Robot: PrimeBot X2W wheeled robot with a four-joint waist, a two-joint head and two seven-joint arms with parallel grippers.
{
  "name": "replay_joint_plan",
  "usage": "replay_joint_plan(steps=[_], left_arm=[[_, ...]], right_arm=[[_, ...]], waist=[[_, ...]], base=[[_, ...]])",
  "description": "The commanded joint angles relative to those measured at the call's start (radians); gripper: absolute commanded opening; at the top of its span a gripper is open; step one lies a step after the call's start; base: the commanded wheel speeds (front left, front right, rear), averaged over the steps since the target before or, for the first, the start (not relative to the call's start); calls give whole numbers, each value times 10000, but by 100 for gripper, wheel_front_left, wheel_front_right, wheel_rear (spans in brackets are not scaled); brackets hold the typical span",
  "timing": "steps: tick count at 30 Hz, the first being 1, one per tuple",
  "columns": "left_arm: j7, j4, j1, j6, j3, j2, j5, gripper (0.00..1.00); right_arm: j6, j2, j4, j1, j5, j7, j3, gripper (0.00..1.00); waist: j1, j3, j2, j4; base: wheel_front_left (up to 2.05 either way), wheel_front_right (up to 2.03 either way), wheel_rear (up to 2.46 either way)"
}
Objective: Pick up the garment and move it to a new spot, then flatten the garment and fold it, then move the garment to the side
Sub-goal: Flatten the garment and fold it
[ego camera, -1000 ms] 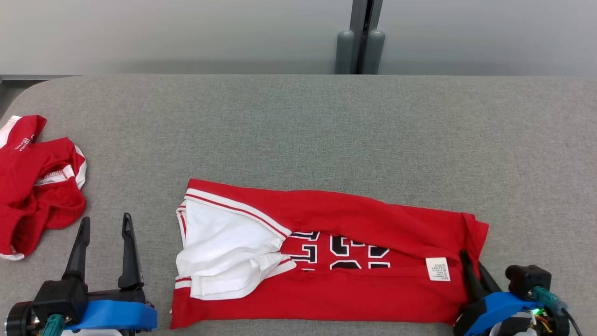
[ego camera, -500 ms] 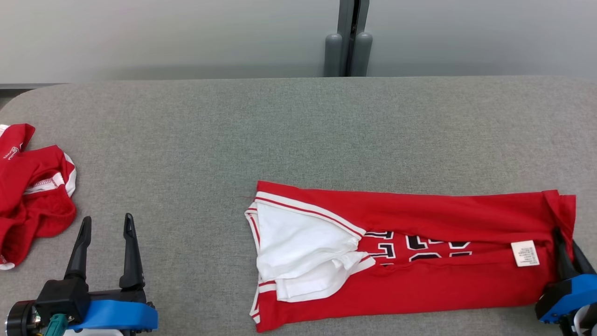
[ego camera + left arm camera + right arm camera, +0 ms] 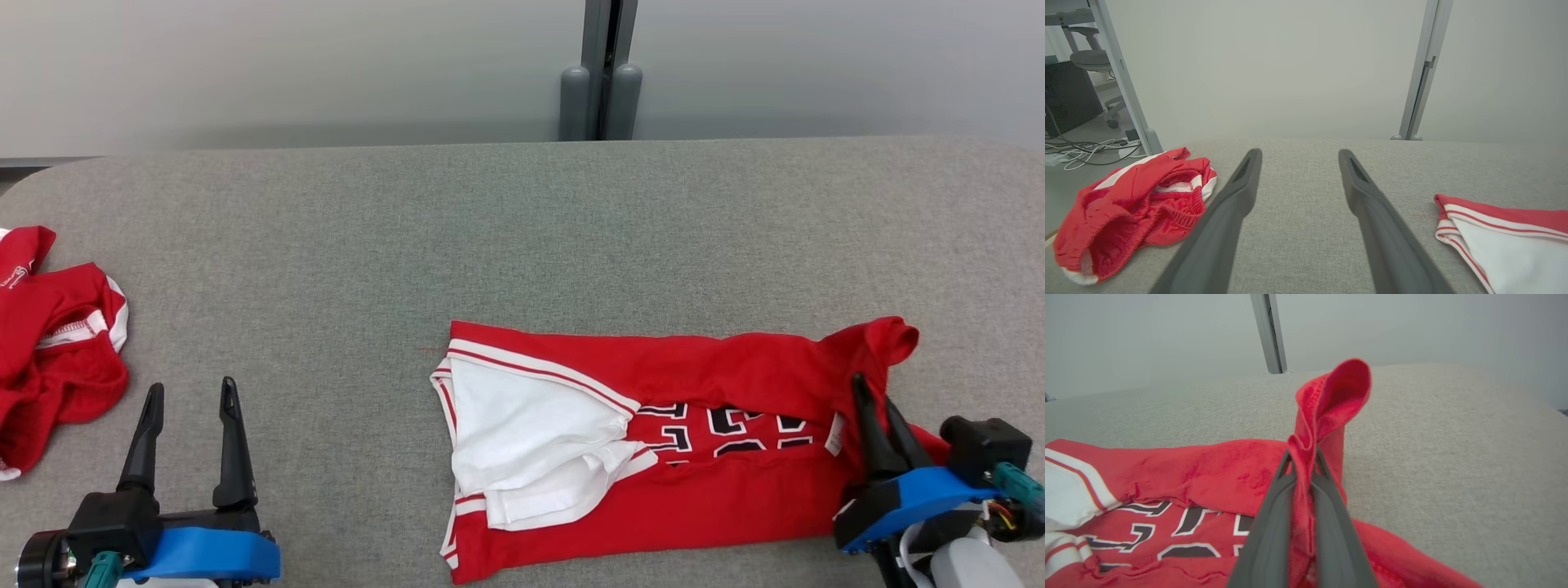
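At my far left, a crumpled red-and-white cloth bundle (image 3: pixel 57 343) lies by the edge of the grey felt-covered table (image 3: pixel 522 229). Near it but apart, my left pincer (image 3: pixel 190 390) points across bare felt, fingers spread wide, gripping nothing. Right of centre lies the folded red jersey with a white panel and black numerals (image 3: pixel 702 490) (the numerals half tucked under a fold). My right pincer (image 3: pixel 872 394) is clamped tight on its right end, which stands up in a red peak above my fingertips.
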Motion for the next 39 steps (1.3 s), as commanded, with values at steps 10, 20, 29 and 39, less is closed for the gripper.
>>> replay_joint_plan(steps=[10,20,29,39], left_arm=[[-42,77,-14,-10,-90,-54,-2,100],[-42,186,-112,-10,-268,-96,-81,100],[-42,316,-330,-11,-447,-116,-151,100],[-42,371,-541,-11,-570,-172,-198,100]], right_arm=[[1,695,-787,-311,179,330,1739,0],[1,1242,-344,-1092,566,330,3897,0],[1,1308,212,-2156,1797,84,5947,0],[3,1307,1058,-3175,2767,-77,7017,0]], waist=[[0,-63,-2,98],[0,-85,-2,338],[0,35,-2,651],[0,312,-2,924]], base=[[0,0,0],[0,0,0],[0,0,0],[0,0,0]])
